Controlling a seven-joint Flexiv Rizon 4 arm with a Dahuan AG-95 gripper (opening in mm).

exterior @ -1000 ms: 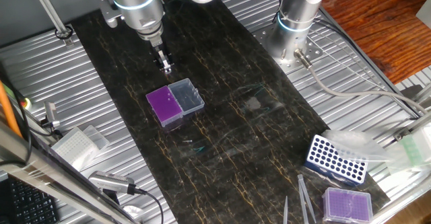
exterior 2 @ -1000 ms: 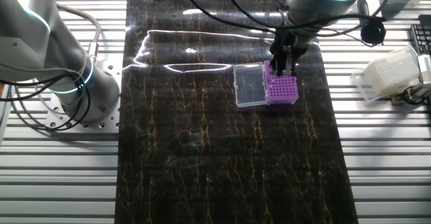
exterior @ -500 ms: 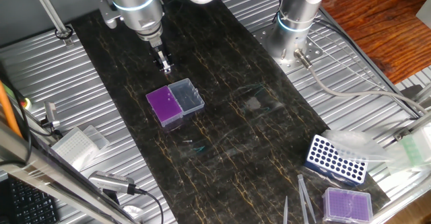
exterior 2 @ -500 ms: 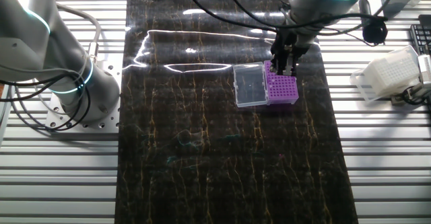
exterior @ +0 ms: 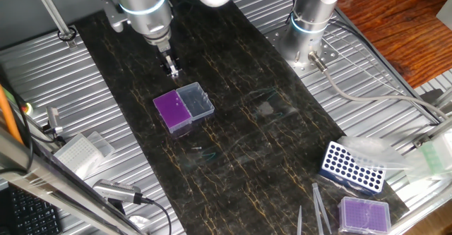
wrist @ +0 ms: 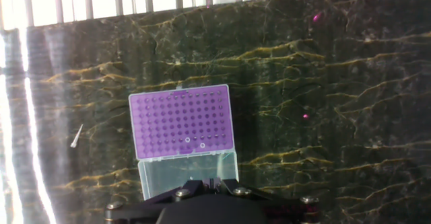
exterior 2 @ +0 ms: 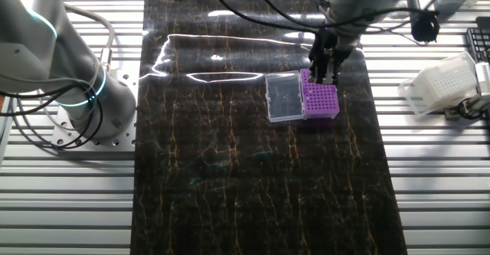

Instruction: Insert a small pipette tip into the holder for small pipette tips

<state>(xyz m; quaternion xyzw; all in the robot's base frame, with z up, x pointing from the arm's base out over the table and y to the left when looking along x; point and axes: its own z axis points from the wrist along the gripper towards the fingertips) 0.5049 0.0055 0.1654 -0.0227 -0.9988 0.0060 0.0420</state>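
Up at the far end of the dark marbled mat (exterior: 233, 122), the gripper (exterior: 172, 69) hangs above the table, just beyond the holder for small pipette tips (exterior: 172, 110) and not touching it; in the other fixed view the gripper (exterior 2: 325, 70) overlaps the far edge of the holder (exterior 2: 321, 100) only by line of sight. Its two fingers look close together in both fixed views, and the hand view shows nothing between them, so the pincer is closed and empty. The holder stands flat on the mat with its clear lid flap (exterior: 195, 101) folded open to one side. From the hand view the purple grid (wrist: 182, 120) lies straight below, the lid flap (wrist: 188, 172) nearer the camera, and two or three of the grid's holes show pale rings. A small pipette tip (wrist: 76, 137) lies loose on the mat to the left of the holder, well apart from it, slightly tilted. At the near right of the table sit a blue rack (exterior: 352, 167) with white holes and a paler purple box (exterior: 364, 213), with grey pointed sticks (exterior: 319, 208) just beside them.
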